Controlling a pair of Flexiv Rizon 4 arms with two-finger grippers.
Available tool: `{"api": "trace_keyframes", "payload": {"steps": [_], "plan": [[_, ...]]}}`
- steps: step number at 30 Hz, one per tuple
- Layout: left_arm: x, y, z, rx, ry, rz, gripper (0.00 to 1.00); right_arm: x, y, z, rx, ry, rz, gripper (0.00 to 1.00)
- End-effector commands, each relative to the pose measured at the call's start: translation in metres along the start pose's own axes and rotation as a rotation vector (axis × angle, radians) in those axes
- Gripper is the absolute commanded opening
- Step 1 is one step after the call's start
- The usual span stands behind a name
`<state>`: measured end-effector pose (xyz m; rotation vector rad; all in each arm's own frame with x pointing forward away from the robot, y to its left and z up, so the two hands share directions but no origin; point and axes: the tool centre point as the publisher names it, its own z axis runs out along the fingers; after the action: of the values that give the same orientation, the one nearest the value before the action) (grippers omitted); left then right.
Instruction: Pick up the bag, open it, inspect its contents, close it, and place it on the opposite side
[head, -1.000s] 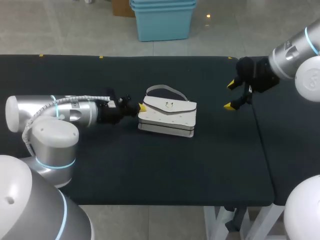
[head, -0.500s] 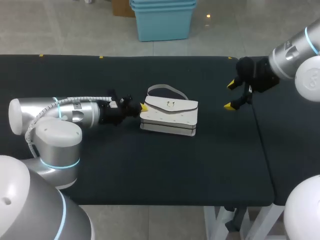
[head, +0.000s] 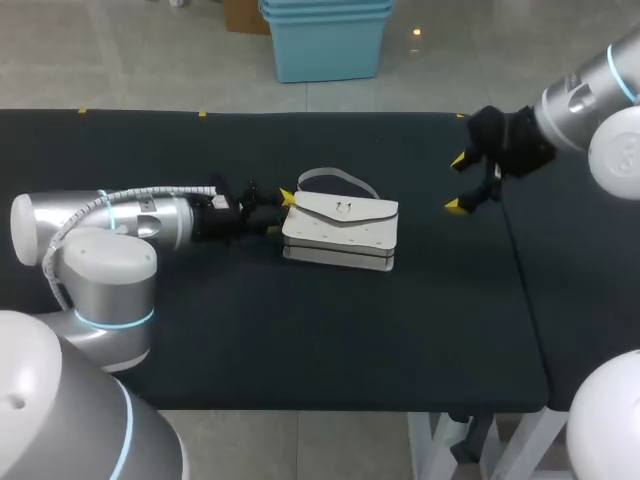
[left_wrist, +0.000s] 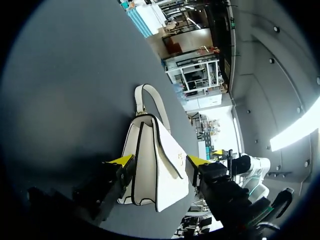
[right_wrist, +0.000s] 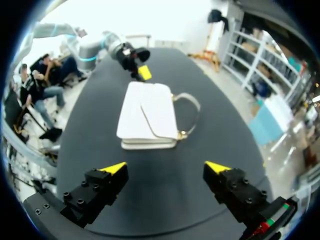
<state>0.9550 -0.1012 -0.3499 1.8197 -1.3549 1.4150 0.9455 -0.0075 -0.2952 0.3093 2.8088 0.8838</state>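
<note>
1. Over the last second your left gripper (left_wrist: 159, 160) crept forward along the table (head: 300, 340) and turned a little. Its far yellow tip ended at the far left corner of the bag (head: 340, 232).
2. The bag itself slid slightly right and far, so I judged it was moved by your left gripper. It lay flat near the middle of the table, flap closed.
3. In the left wrist view the fingers stood wide apart, with the bag's left end between them. Each tip sat just beside a side of the bag, but I could not see a grip from both sides, so I took that gripper as spread and holding nothing.
4. Your right gripper (head: 456, 183) drifted slightly farther away. It hung over the far right of the table, well apart from the bag, with its fingers wide and nothing in them.
5. For the task, this put you just past moving the bag right: the left gripper had let go and was about to back away. Opening, inspecting, closing and placing on the other side all remained. A nudge could push the bag further right as the fingers backed away.
6. Counts:
   - one bag
   - one curved handle (head: 335, 180) on its far edge
   - one small gold clasp (head: 343, 208) on the flap
   - one table
   - two grippers
</note>
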Motion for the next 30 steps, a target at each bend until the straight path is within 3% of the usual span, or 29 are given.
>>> {"api": "trace_keyframes", "payload": {"steps": [1, 6, 8, 9, 11, 18, 22, 30], "plan": [[0.007, -0.013, -0.033, -0.028, 0.002, 0.021, 1.00, 0.008, 0.016, -0.007, 0.040, -0.034, -0.019, 1.00], [0.022, -0.030, -0.057, -0.082, -0.055, 0.135, 1.00, 0.016, 0.028, -0.011, 0.087, -0.073, -0.051, 1.00], [0.028, -0.036, -0.063, -0.154, -0.087, 0.195, 1.00, 0.021, 0.035, -0.010, 0.140, -0.110, -0.065, 1.00], [0.029, -0.039, -0.066, -0.142, -0.105, 0.237, 1.00, 0.023, 0.038, -0.009, 0.143, -0.117, -0.072, 1.00], [0.031, -0.045, -0.070, -0.198, -0.131, 0.280, 1.00, 0.028, 0.044, -0.008, 0.143, -0.135, -0.089, 1.00], [0.035, -0.057, -0.083, -0.281, -0.186, 0.454, 1.00, 0.044, 0.060, 0.003, 0.179, -0.156, -0.108, 1.00], [0.034, -0.063, -0.091, -0.383, -0.225, 0.534, 1.00, 0.054, 0.067, 0.008, 0.199, -0.153, -0.116, 1.00], [0.033, -0.078, -0.103, -0.471, -0.319, 0.701, 1.00, 0.071, 0.078, 0.015, 0.210, -0.135, -0.113, 1.00]]}}
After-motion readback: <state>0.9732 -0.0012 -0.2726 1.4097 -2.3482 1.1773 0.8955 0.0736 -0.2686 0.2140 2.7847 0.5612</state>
